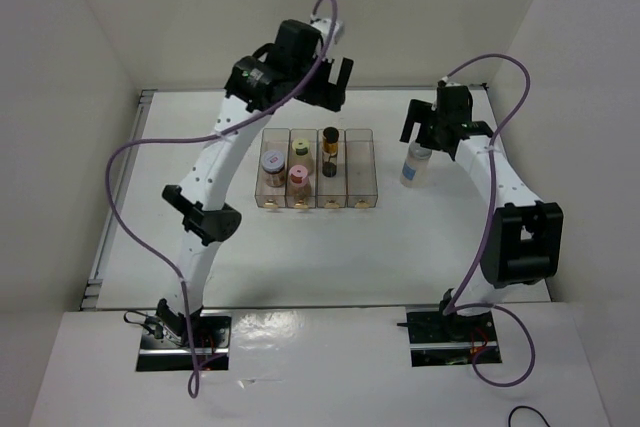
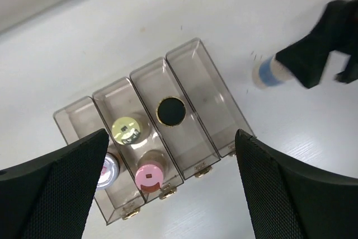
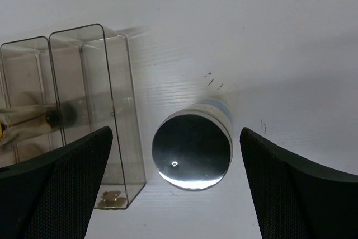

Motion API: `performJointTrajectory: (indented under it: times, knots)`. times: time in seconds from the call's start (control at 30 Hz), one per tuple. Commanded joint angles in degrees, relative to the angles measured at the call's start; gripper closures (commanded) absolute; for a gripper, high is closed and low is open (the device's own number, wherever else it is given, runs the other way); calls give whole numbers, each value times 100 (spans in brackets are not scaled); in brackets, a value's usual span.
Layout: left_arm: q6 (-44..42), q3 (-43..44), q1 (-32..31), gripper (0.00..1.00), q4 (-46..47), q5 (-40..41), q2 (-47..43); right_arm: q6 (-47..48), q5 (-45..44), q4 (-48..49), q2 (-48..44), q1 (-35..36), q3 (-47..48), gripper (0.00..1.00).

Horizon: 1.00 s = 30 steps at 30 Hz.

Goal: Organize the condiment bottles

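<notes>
- Centrally, rack [image 1: 361,172] on table [image 1: 450,247]: four compartments side by side.
- Leftmost compartment: grey-lidded jar [image 1: 273,160].
- Second compartment: yellow-green jar [image 1: 300,150] at the far end, pink jar [image 1: 298,175] just near of it.
- Third compartment: dark jar [image 1: 329,137], upright at the far end.
- Clear jar [image 3: 192,149]: upright on the table just right of the rack, apart from its wall.
- Right gripper [image 3: 176,130]: above the clear jar, fingers [image 3: 56,194] spread wide. The cap lies between them with a gap on each side, so nothing is grasped.
- Left gripper [image 2: 171,132]: raised over the rack, fingers [image 2: 296,188] released and well apart, clear of every jar below.
</notes>
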<state>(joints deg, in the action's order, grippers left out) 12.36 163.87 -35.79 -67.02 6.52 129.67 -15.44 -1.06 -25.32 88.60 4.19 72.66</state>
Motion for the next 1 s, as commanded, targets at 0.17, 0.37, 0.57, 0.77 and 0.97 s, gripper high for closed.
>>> performJointTrajectory:
  times: [0.17, 0.37, 0.57, 0.77, 0.97]
  knots:
    - [301, 198, 309, 1, 146, 95, -978, -20, -464, -456, 281, 73, 512, 1]
    - [355, -153, 644, 1, 146, 200, -1479, -135, -676, -518, 334, 249, 407, 1]
    - [355, -566, 925, 1, 93, 253, -1743, -328, -983, -623, 457, 425, 302, 1]
    - [355, -760, 1048, 1, 93, 314, -1919, -460, -1098, -570, 571, 425, 196, 1]
    - [355, -813, 1048, 1, 93, 262, -1919, -521, -1212, -518, 685, 425, 143, 3]
